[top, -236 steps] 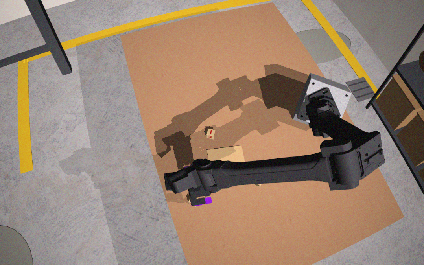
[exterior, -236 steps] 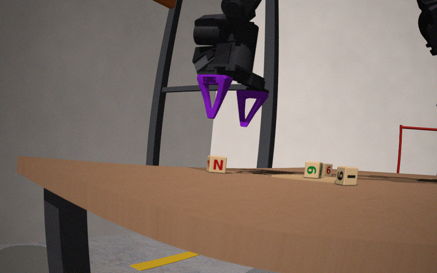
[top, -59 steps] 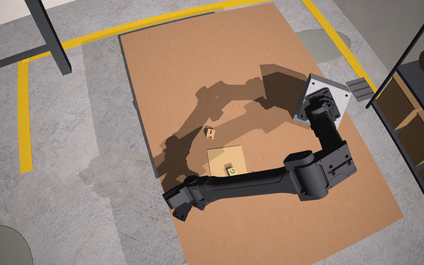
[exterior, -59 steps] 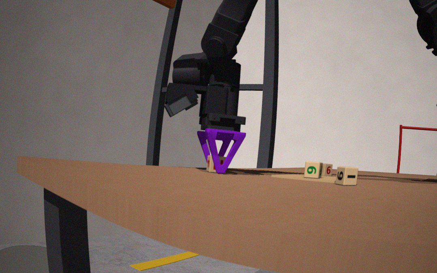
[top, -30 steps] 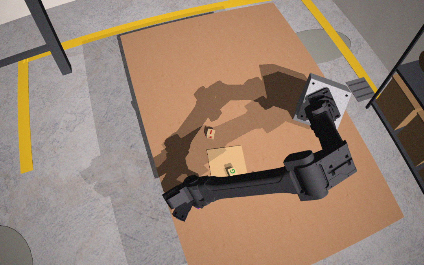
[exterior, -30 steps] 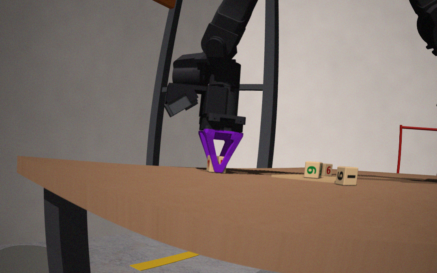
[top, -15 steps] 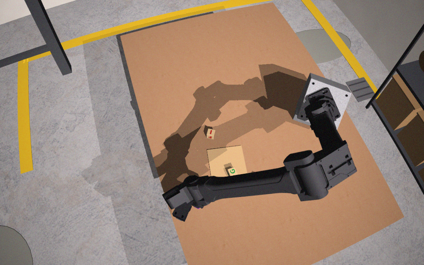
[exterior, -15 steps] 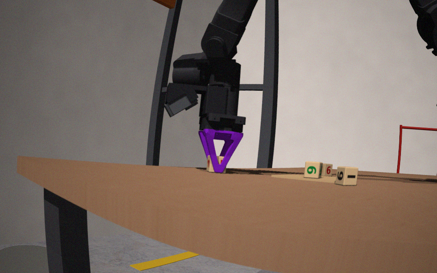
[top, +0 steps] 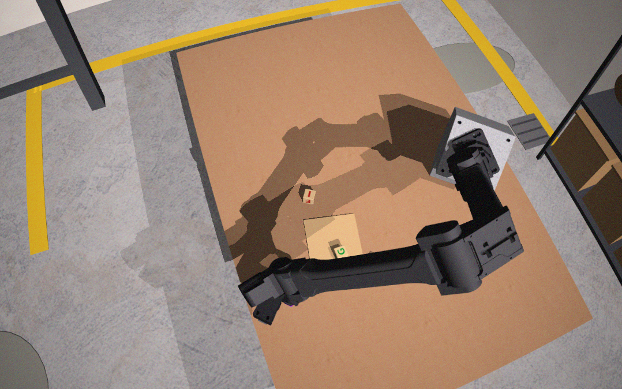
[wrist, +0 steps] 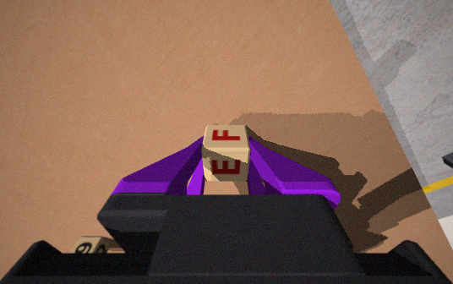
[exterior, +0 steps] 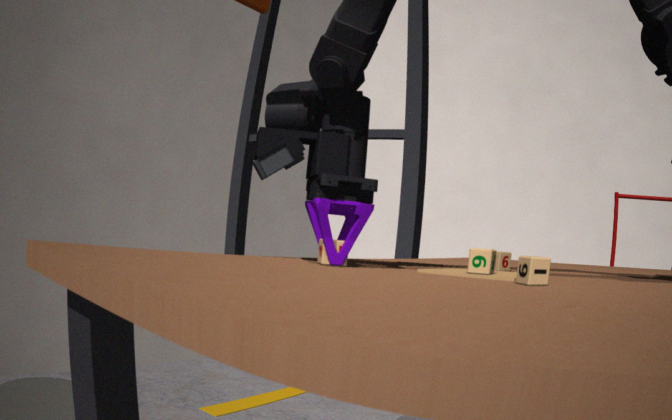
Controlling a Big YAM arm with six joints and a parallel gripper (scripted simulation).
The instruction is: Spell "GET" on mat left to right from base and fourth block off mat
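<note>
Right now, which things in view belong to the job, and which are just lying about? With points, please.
Job:
- mat (top: 323, 231) (exterior: 446, 273)
- red-lettered block in the pincer (exterior: 326, 256) (wrist: 226, 166)
- green-lettered block (top: 340, 251) (exterior: 479, 260)
- black-marked block (exterior: 532, 270) (wrist: 90, 245)
- other red-marked block (top: 308, 196) (exterior: 504, 261)

Background:
- yellow floor stripes (top: 35, 169) (exterior: 252, 401)
- red frame (exterior: 614, 230)
- shelf unit (top: 602, 173)
</note>
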